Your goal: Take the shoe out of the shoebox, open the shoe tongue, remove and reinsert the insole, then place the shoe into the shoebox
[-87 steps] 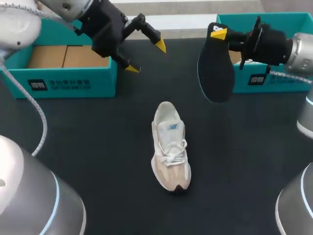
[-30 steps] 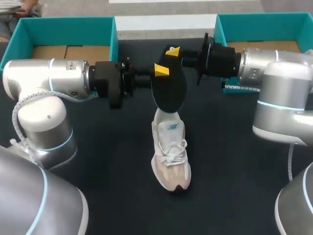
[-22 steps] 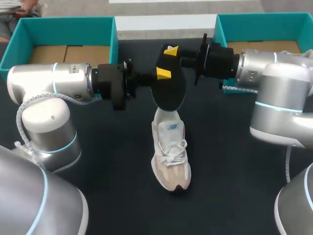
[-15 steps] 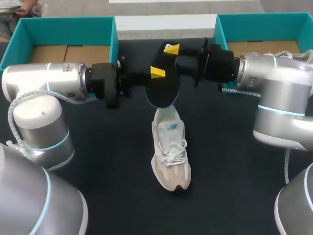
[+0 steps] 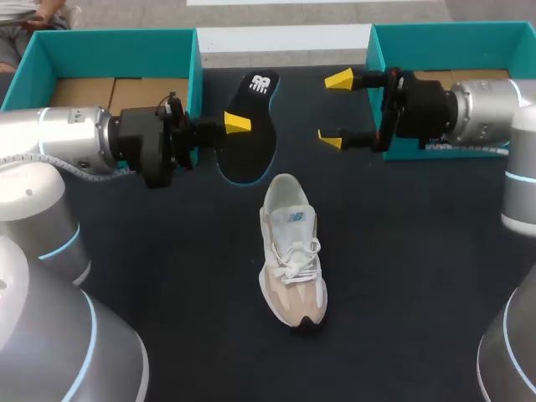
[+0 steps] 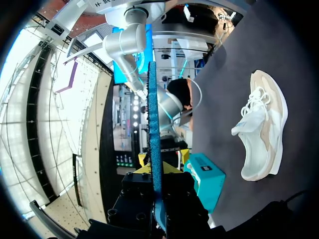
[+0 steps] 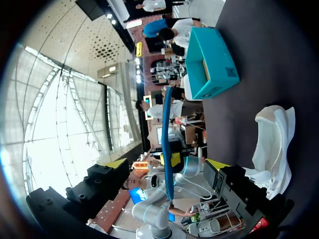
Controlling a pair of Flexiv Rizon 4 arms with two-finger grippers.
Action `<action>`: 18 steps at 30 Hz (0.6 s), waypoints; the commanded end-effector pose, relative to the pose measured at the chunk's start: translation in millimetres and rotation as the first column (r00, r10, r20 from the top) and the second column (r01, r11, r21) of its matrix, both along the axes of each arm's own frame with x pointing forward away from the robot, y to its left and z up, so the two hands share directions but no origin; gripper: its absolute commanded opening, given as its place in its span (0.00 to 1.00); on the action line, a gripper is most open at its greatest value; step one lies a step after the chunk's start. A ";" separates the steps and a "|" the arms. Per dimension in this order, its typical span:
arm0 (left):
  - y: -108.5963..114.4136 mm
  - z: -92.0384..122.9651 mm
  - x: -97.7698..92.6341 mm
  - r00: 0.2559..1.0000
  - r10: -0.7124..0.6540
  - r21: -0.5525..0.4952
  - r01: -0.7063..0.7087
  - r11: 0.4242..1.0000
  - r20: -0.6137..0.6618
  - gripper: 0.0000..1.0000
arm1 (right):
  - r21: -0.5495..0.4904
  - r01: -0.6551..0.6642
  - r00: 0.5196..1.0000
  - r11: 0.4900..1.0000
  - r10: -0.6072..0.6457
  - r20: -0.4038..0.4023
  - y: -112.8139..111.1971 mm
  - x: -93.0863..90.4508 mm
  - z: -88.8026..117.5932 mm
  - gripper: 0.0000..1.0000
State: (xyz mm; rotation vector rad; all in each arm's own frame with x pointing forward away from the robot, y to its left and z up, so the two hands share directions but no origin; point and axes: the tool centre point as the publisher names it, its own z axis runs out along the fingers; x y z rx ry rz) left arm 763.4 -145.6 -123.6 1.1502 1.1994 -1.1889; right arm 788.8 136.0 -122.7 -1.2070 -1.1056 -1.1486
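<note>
The beige and white shoe [image 5: 291, 251] lies on the dark table, toe toward me, empty and apart from both grippers; it also shows in the wrist views [image 6: 261, 132] [image 7: 274, 144]. The black insole [image 5: 249, 126] is held flat above the table behind the shoe's heel. My left gripper [image 5: 237, 124] is shut on it, the insole's blue edge [image 6: 152, 124] reaching out from between the fingers. My right gripper [image 5: 335, 109] stands wide open to the right of the insole, touching nothing. In the right wrist view the insole [image 7: 167, 134] is ahead of the spread fingers.
A teal shoebox [image 5: 100, 50] stands at the back left behind my left arm, another teal shoebox [image 5: 452, 38] at the back right behind my right arm. Bare dark table surrounds the shoe.
The insole passed from right gripper to left: the left shut on it, the right opened and drew back to the right, and the left arm carried the insole leftward.
</note>
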 end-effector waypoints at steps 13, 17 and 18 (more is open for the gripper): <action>5.9 4.5 -4.7 0.999 -0.041 0.024 0.041 0.999 -0.011 0.00 | -0.032 -0.001 1.000 0.999 0.001 0.016 -22.6 -3.2 7.9 1.00; 9.4 6.0 -4.6 0.967 -0.002 0.065 0.019 0.998 -0.253 0.00 | -0.032 -0.001 1.000 0.999 0.001 0.016 -22.6 -3.2 7.9 1.00; 10.5 8.7 -6.9 0.929 0.006 0.065 0.019 0.998 -0.371 0.00 | -0.032 -0.001 1.000 0.999 0.001 0.016 -22.6 -3.2 7.9 1.00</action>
